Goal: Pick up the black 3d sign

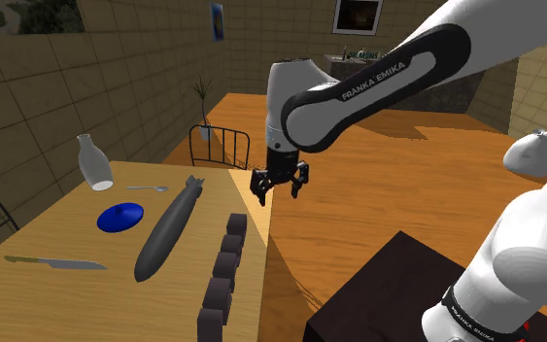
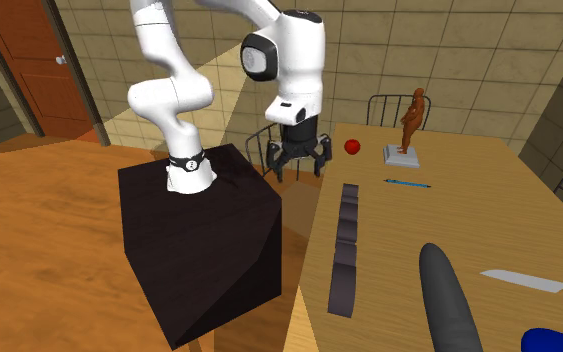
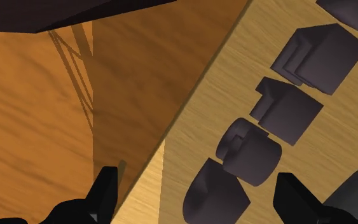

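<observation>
The hand (image 1: 280,185) is seen hanging in the air with its two fingers spread wide apart; nothing is held between them and nothing is touched. In the wrist view the hand (image 3: 199,191) is shown straddling the border of the surface (image 3: 190,137), one finger over the wooden floor (image 3: 37,114) and the other over the surface.

The black 3d sign (image 1: 224,267) is laid flat on the surface as a row of separate dark blocks. Its long axis is set along the border of the surface nearest the stand (image 2: 204,240), just inside that border. In the shoulder view one end is found near the hand, and the row is carried towards the picture's bottom edge. In the second exterior view the sign (image 2: 345,245) is seen below and to the right of the hand (image 2: 296,160).

A long dark grey torpedo-shaped body (image 1: 169,231) is laid beside the sign, roughly parallel to it and apart from it. Farther off, a blue disc (image 1: 119,217), a knife (image 1: 55,262), a spoon (image 1: 147,188) and a white bottle (image 1: 93,162) are spread over the surface. A red ball (image 2: 352,147), a blue pen (image 2: 407,183) and a brown figurine (image 2: 410,128) are placed beyond the sign's far end in the second exterior view.
</observation>
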Action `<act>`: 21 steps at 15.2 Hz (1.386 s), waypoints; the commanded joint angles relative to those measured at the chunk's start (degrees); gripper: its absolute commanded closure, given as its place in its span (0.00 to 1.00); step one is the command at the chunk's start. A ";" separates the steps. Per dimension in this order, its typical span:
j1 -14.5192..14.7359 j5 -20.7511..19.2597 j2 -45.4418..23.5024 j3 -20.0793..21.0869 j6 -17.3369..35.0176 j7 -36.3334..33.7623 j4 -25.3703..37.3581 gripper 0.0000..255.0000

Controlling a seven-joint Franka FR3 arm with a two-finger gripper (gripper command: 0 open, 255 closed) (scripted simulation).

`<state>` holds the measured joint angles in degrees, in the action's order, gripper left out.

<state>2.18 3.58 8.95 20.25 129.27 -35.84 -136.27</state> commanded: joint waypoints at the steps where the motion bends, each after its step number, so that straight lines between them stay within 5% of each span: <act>1: 0.20 -1.29 -4.30 1.27 2.00 -3.39 1.58 0.00; 7: 2.16 -7.31 -18.40 2.74 6.46 -13.64 8.55 0.00; 16: 9.25 -13.98 -39.20 -0.23 8.58 -25.18 23.85 0.00; 21: 10.03 -15.17 -42.21 -1.24 11.22 -25.82 24.15 0.00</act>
<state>12.08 -11.34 -32.55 19.24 139.97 -61.57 -112.30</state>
